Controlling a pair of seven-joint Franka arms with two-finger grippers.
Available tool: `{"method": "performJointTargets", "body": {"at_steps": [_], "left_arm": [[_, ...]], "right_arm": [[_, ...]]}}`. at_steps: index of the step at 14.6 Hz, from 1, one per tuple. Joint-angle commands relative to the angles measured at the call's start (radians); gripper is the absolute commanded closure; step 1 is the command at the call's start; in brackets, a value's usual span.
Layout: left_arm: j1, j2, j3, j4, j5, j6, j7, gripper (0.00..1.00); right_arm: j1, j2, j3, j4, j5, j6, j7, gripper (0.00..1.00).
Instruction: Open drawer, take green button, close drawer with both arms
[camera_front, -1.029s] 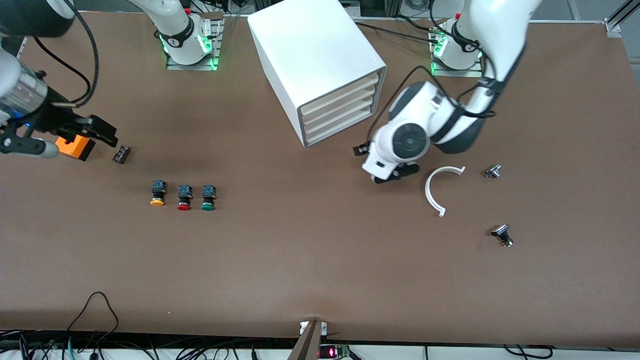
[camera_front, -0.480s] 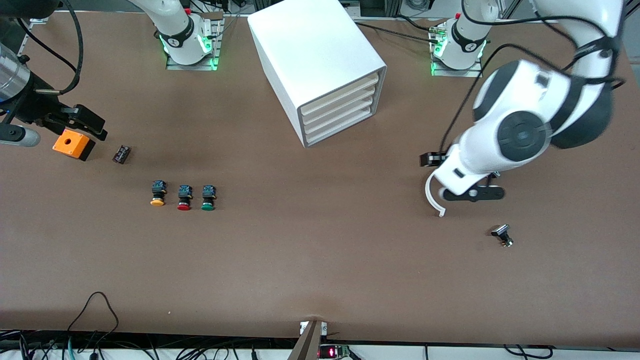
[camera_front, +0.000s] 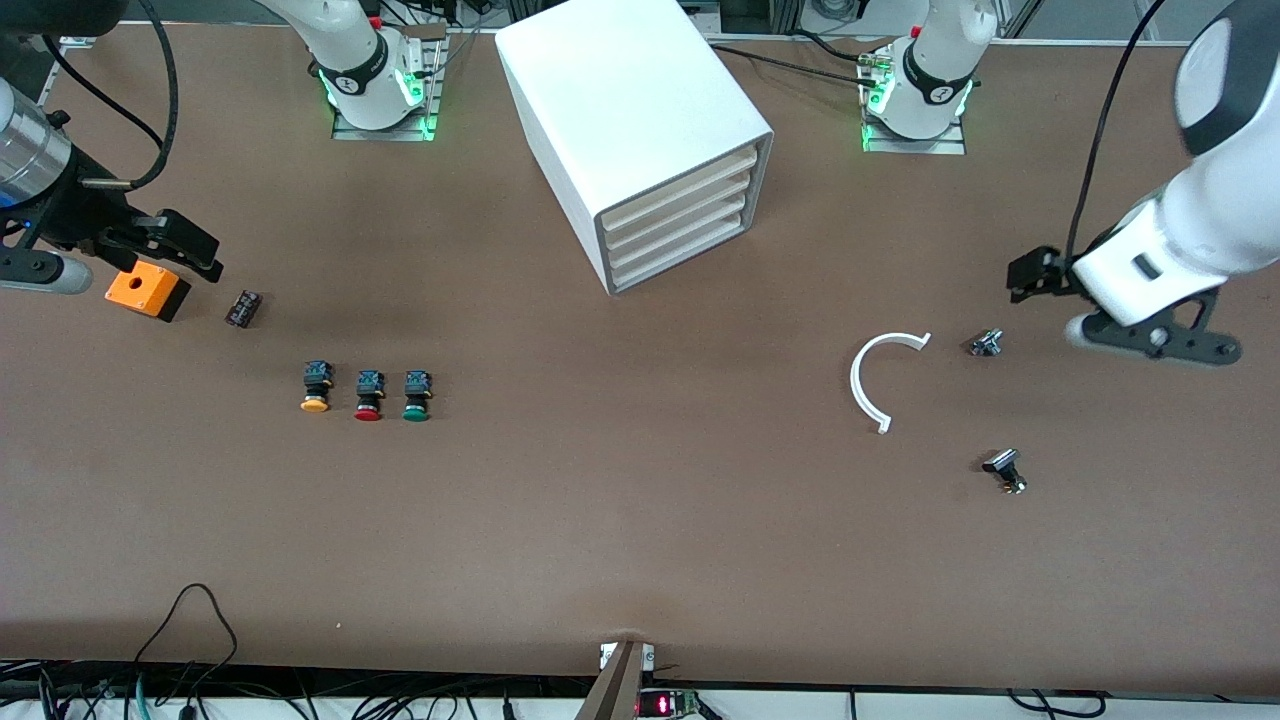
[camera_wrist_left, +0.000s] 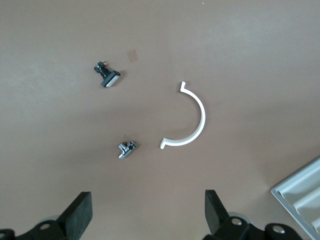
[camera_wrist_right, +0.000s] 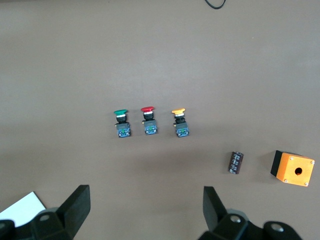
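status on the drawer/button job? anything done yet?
Nothing looks done. All four drawers of the cabinet sit flush, none open. The green button stands on the table beside the red and yellow ones, untouched. In hand: nothing; the left gripper hangs open high above the table, the right gripper open over the orange box. Left: open, take button, close.

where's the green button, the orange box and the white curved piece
green button (camera_front: 416, 410), front view, on its round green cap
orange box (camera_front: 142, 289), front view, on its top face beside the hole
white curved piece (camera_front: 858, 377), front view, on the middle of the arc
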Motion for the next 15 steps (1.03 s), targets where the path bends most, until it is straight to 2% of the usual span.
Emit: {"method": "performJointTargets", "body": {"at_steps": [1, 3, 7, 9, 15], "left_arm": [[-0.015, -0.182, 0.037, -0.22, -0.022, 0.152, 0.026, 0.01], [0.014, -0.265, 0.037, -0.331, -0.027, 0.271, 0.021, 0.01], [0.019, -0.264, 0.035, -0.316, -0.022, 0.142, 0.018, 0.01], [0.022, -0.244, 0.035, -0.284, -0.024, 0.13, 0.013, 0.01], [0.021, -0.244, 0.029, -0.281, -0.024, 0.113, 0.01, 0.01]], "right_arm": [[-0.181, 0.014, 0.185, 0.034, -0.007, -0.017, 0.013, 0.0], [-0.193, 0.011, 0.201, 0.036, -0.005, -0.02, 0.007, 0.0], [-0.197, 0.015, 0.2, 0.04, -0.011, -0.009, -0.01, 0.0], [-0.199, 0.017, 0.198, 0.057, -0.01, -0.012, -0.01, 0.0], [-0.203, 0.014, 0.18, 0.059, -0.01, -0.035, -0.097, 0.0]]}}
